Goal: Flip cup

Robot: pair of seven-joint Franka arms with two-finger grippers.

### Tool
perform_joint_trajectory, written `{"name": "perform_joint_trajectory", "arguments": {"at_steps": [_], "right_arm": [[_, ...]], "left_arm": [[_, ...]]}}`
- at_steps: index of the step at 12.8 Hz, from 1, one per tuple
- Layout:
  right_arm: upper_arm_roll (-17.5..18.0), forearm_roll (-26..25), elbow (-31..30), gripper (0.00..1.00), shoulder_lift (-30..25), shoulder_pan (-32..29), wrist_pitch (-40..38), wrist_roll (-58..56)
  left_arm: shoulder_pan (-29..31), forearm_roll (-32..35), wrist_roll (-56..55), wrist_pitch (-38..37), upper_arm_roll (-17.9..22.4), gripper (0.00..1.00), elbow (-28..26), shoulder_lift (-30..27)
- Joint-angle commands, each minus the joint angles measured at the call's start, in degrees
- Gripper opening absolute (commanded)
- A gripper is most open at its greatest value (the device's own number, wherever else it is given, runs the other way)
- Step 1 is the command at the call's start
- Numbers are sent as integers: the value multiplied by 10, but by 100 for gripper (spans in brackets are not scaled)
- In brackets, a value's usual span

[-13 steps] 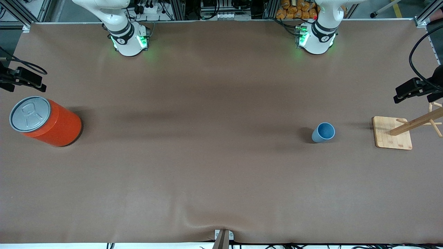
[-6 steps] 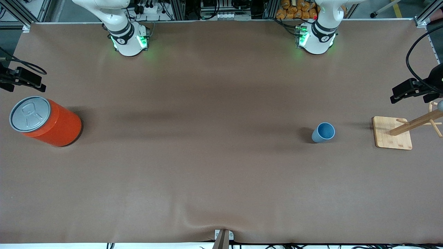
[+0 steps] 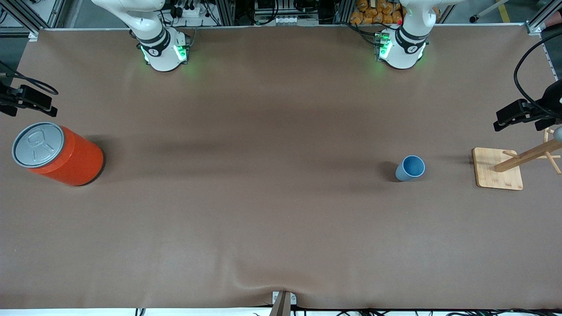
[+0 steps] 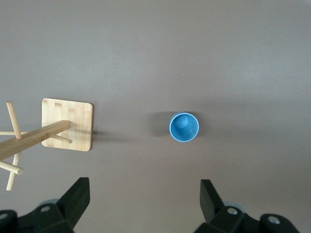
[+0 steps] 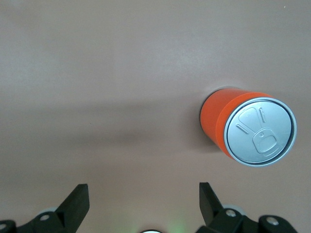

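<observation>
Cup [image 3: 410,168] stands mouth-up, right of frame centre; flipped or awaiting flipping is undeterminable. Left gripper [image 4: 145,206] and right gripper [image 5: 144,206] both gape, holding nothing.

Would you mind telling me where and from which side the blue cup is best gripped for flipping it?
The blue cup stands upright, mouth up, alone on the table beside the wooden rack. I would probably grip its wall partway up, coming in level from the side, so the wrist can then roll it over. The open left gripper, high above it, is the nearer one; the open right gripper waits above the orange can.
</observation>
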Motion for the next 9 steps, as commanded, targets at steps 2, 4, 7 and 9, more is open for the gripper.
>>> {"name": "perform_joint_trajectory", "arguments": {"at_steps": [2,4,7,9], "right_arm": [[5,-6,2,100,-4,-5,-5,-5],[5,-6,2,100,-3,-5,-5,-5],[5,-6,2,100,-3,-5,-5,-5],[5,-6,2,100,-3,-6,-5,-5]], "left_arm": [[3,-6,1,-6,-4,100,0,-4],[1,-3,-1,-6,-4,100,0,-4],[3,-3,0,-6,-4,100,0,-2],[3,-4,0,-6,-4,100,0,-2]]}}
